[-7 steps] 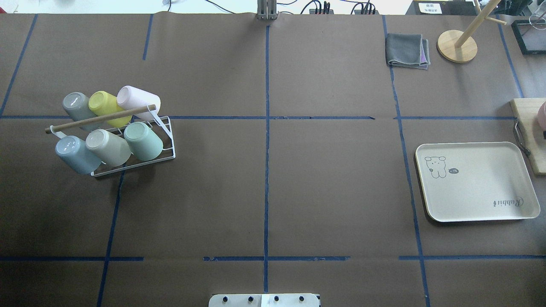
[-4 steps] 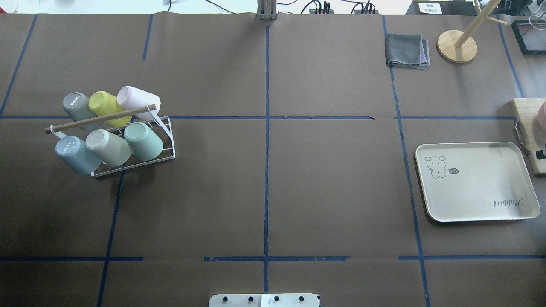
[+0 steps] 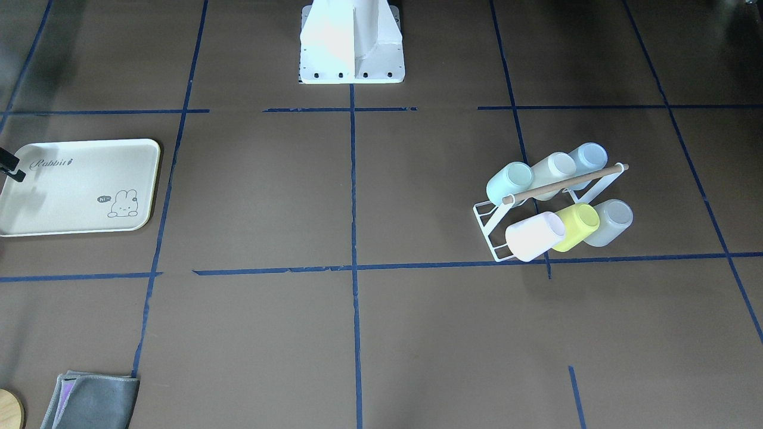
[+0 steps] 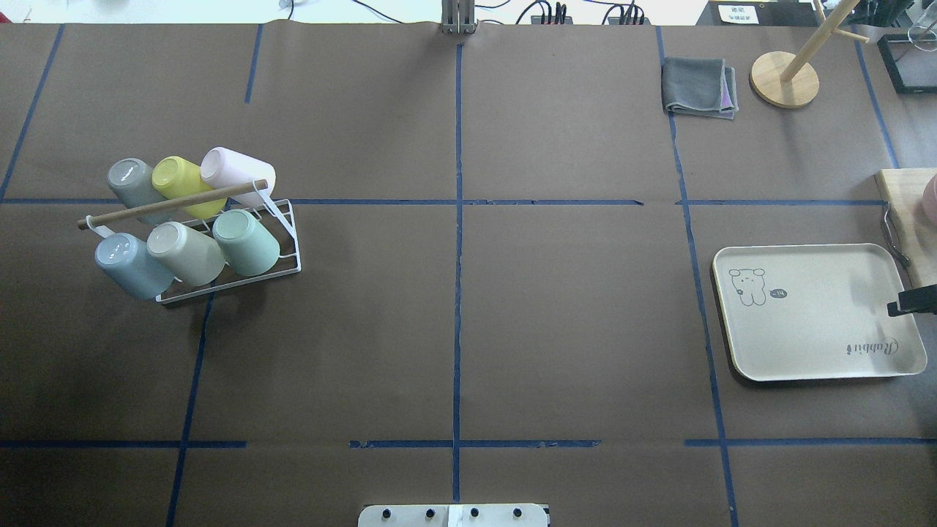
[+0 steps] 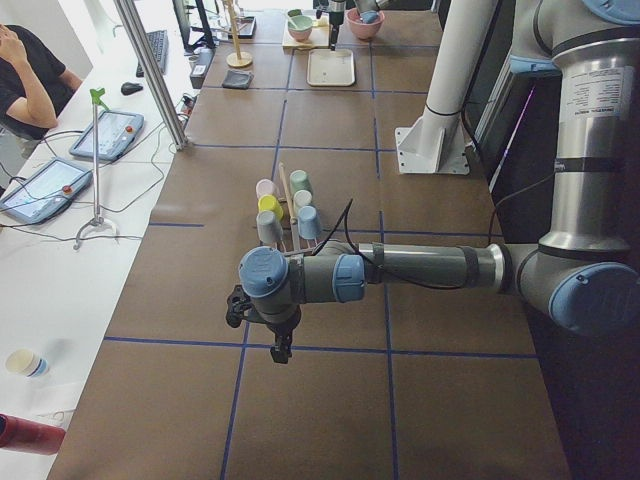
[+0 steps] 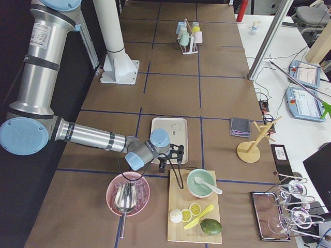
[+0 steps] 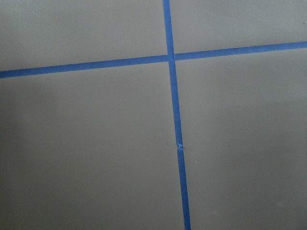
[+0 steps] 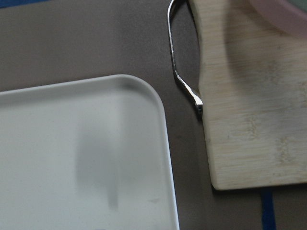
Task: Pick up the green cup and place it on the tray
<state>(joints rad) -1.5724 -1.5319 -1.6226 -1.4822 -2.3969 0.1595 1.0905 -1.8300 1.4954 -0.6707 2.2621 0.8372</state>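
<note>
Overhead exterior: the right tool [image 4: 911, 301] has just slid in over the tray [image 4: 805, 344] edge, well apart from the green cup [image 4: 245, 241]. Clenched or released, I cannot tell.

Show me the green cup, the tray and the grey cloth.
green cup [image 4: 247, 244], overhead view, its side wall.
tray [image 4: 812, 329], overhead view, bare floor.
grey cloth [image 4: 695, 86], overhead view, top fold.

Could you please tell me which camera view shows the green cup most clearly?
The overhead exterior view: the green cup lies tilted on the rack, large and unobstructed. The front-facing view has the rack's wooden bar overlapping it; both side views show it tiny; the wrist views miss it.
</note>
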